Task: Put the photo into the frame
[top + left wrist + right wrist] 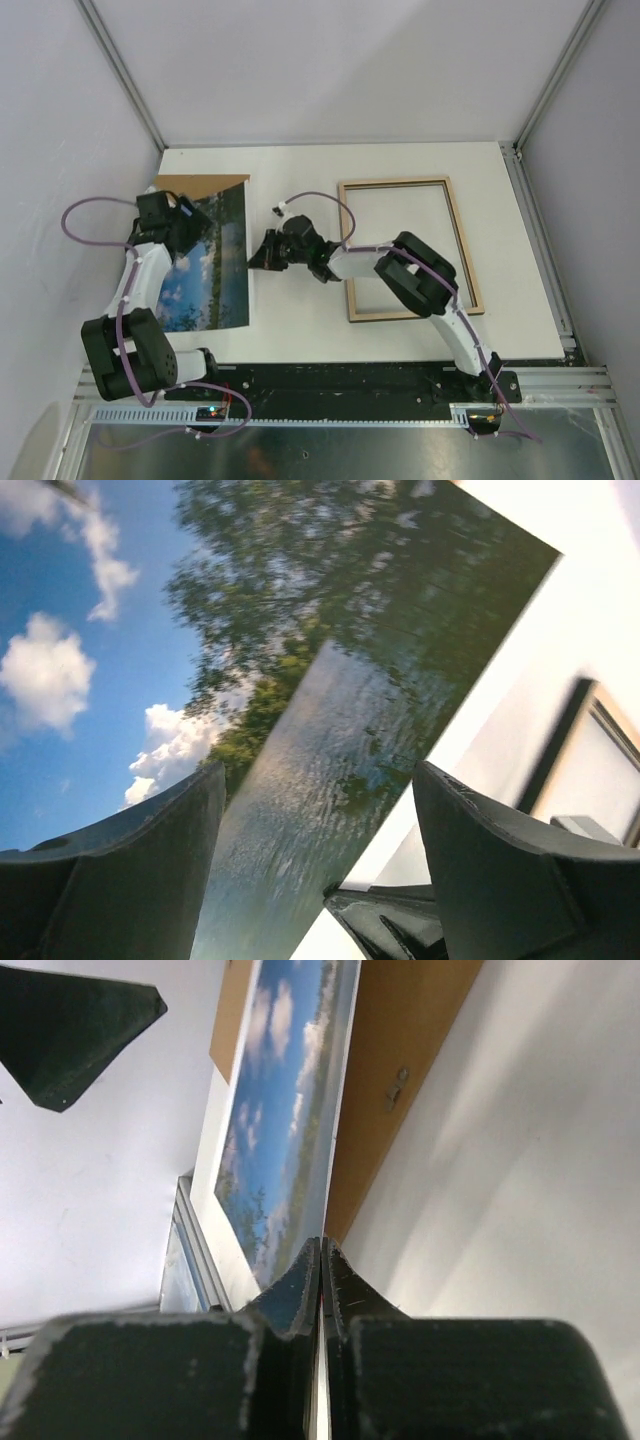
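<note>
The photo (205, 285), a landscape with blue sky, clouds, trees and water, lies picture side up at the left of the table, over a brown backing board (210, 186). My right gripper (260, 257) is shut on the photo's right edge; the right wrist view shows the jaws (322, 1250) closed on the thin sheet (285, 1110). My left gripper (188, 228) hovers open over the photo's upper part, its fingers (150, 860) spread above the print (300, 630). The frame (462, 240) lies pale wood side up at the right, and also shows in the left wrist view (585, 740).
The brown board (400, 1050) sticks out beyond the photo's far edge. The white table (300, 330) ends at a black rail near the arm bases. Grey walls enclose the left, back and right sides.
</note>
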Controlling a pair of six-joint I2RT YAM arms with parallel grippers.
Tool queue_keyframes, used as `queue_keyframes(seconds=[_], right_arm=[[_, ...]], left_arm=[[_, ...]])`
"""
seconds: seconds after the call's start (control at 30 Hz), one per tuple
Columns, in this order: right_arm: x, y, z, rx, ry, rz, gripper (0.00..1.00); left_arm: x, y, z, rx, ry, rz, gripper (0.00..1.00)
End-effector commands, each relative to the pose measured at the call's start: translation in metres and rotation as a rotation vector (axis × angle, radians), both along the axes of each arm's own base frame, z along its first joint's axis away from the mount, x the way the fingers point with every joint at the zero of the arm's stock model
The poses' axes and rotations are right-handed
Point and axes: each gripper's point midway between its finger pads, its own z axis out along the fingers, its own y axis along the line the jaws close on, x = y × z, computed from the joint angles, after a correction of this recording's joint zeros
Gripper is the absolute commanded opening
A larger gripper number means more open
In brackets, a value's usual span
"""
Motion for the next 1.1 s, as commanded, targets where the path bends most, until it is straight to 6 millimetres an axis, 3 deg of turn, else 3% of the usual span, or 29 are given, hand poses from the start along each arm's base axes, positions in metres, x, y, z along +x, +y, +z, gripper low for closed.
queue_keyframes(seconds=[0.0,0.33,0.57,0.77,0.93,1.07], right_arm=[[0.016,-0.029,0.054,-0.027,-0.113,-0.011,0.0],[0.039,-0.102,0.092,-0.28,-0.219,-0.069,0.0],[0.04,-0.141,0.133,-0.39,-0.285,-0.094,0.0],[0.043,-0.183,0.188,-0.418,-0.336,-0.119,0.0],[0.045,-0.24,0.232,-0.458,-0.373,-0.195,0.0],[0.043,-0.284,0.255,-0.501,-0.387,-0.254,0.0]], left_arm=[[0.018,-0.039,0.055,0.049,-0.132,-0.131,0.8],[0.047,-0.131,0.136,0.067,-0.276,-0.315,0.81],[0.057,-0.172,0.186,0.035,-0.373,-0.367,0.8],[0.066,-0.186,0.191,0.011,-0.377,-0.394,0.79],[0.071,-0.195,0.187,-0.017,-0.365,-0.42,0.79],[0.074,-0.202,0.19,-0.04,-0.368,-0.447,0.8]])
